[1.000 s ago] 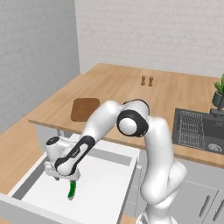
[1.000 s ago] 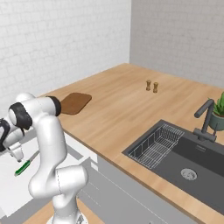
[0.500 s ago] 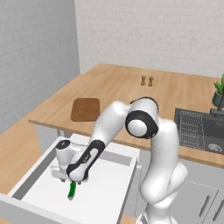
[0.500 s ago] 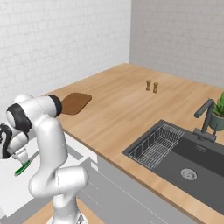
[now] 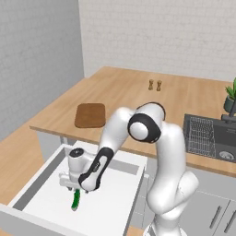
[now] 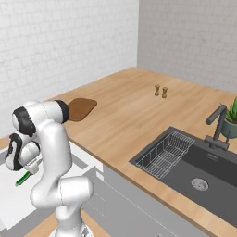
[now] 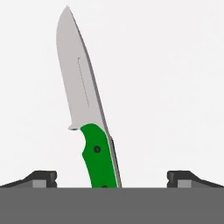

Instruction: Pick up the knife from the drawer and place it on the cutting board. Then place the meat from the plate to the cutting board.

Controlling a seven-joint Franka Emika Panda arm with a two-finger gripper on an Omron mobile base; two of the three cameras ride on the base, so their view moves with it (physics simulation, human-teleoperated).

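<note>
The knife [image 7: 87,113] lies flat on the white floor of the open drawer [image 5: 41,203]; its green handle [image 5: 75,201] shows just below my hand. My gripper [image 5: 73,186] hangs low inside the drawer, right over the handle. In the hand view my gripper [image 7: 112,179] is open, with one fingertip on each side of the handle and neither touching it, and the blade points away from me. The knife's handle [image 6: 23,178] also pokes out beside my arm. The dark-brown cutting board [image 5: 90,115] rests bare on the counter behind the drawer. The meat and the plate are out of view.
Two small shakers [image 5: 155,85] stand at the back of the counter. To the right are a sink [image 6: 203,171] with a wire rack [image 6: 166,152], a faucet [image 6: 215,122] and a potted plant [image 6: 231,122]. The drawer's front panel [image 5: 27,226] juts toward the base.
My hand has sunk lower into the drawer and come down over the knife's handle. The jaws have stayed open and the knife has not moved.
</note>
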